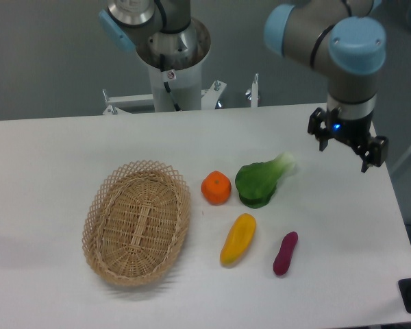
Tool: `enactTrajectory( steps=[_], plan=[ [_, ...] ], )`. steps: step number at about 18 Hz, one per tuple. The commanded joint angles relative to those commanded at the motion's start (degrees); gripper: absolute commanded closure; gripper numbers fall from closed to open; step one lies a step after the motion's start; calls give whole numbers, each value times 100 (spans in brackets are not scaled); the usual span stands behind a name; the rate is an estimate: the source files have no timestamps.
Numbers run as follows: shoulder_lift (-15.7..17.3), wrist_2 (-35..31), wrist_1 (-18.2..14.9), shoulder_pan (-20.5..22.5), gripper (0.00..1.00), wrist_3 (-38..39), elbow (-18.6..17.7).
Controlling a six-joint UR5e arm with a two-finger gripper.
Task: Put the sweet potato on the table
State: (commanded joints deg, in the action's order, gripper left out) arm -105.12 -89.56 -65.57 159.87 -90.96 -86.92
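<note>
The sweet potato (285, 253), slim and dark magenta-purple, lies on the white table (48, 164) near the front right. My gripper (347, 149) hangs in the air above the table's right side, well behind and to the right of the sweet potato. Its fingers stand apart and hold nothing.
An empty oval wicker basket (137, 221) sits at the left centre. A round orange fruit (216, 188), a green leafy vegetable (259, 181) and a yellow-orange elongated vegetable (238, 239) lie in the middle. The table's right edge is near the gripper.
</note>
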Motion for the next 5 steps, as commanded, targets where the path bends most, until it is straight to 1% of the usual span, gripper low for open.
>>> enactTrajectory(
  steps=[5],
  plan=[
    [70,-35,0,18,0,-10,-62]
  ],
)
